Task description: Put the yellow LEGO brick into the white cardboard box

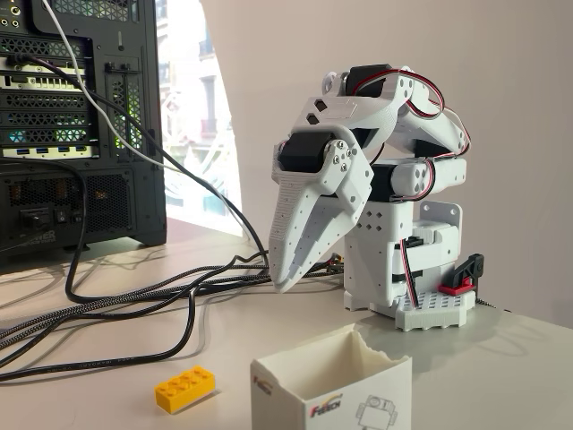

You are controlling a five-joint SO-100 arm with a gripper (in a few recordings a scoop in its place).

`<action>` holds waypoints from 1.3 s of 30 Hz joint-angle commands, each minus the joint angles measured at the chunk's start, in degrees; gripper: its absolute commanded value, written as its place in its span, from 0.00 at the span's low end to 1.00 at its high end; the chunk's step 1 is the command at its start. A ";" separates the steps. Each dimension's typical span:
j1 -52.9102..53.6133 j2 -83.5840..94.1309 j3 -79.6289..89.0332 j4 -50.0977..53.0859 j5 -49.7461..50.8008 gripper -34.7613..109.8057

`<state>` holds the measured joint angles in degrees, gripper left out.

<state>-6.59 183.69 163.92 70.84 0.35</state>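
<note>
Resting brick (184, 390) (beside box (333, 387)), seemingly apart.

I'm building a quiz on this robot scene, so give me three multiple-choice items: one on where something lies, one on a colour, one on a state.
1. In the fixed view, where is the yellow LEGO brick?
A. Inside the box
B. On the table, left of the white cardboard box
C. Between the fingers

2. What colour is the arm?
A. White
B. Orange
C. Blue

3. What is the state of the gripper?
A. Shut on the brick
B. Shut, holding nothing, pointing down
C. Wide open over the box

Answers:
1. B, since the brick lies flat on the tabletop apart from the box.
2. A, since its printed shells are white, with black motors.
3. B, since the fingers meet at the tip above the cables with nothing between them.
</note>
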 commanded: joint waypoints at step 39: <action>4.04 -22.50 -27.33 3.96 4.13 0.18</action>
<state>-2.46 169.01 149.15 73.74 2.46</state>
